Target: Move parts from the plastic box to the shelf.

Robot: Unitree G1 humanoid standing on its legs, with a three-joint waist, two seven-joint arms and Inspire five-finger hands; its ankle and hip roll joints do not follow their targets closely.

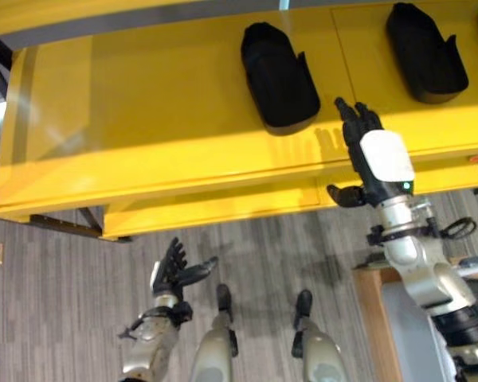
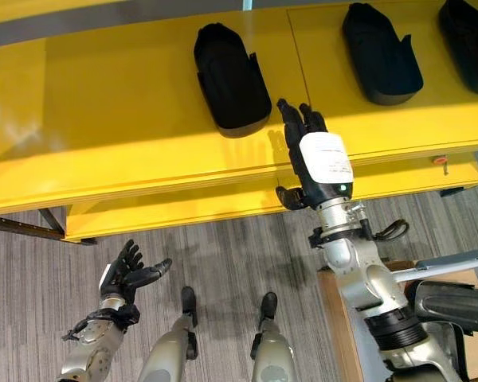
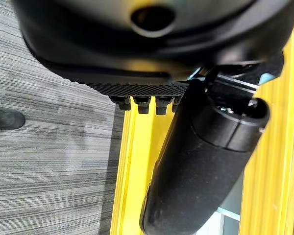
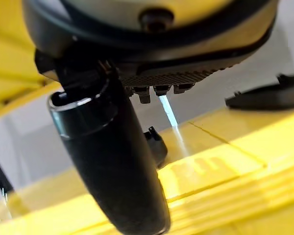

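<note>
Fingers of the right hand (image 2: 312,155) are straight and relaxed, holding nothing, their tips just over the front edge of the yellow shelf (image 2: 103,103). The nearest black part (image 2: 229,77) lies at about ten o'clock from that hand — clear of it, flat on the shelf — with another part (image 2: 380,54) at one o'clock. The step in hand looks like withdrawing after a placement: best to lift straight back, avoiding a sideways sweep into the part. The left hand (image 1: 174,269) hangs low over the floor, spread and empty.
</note>
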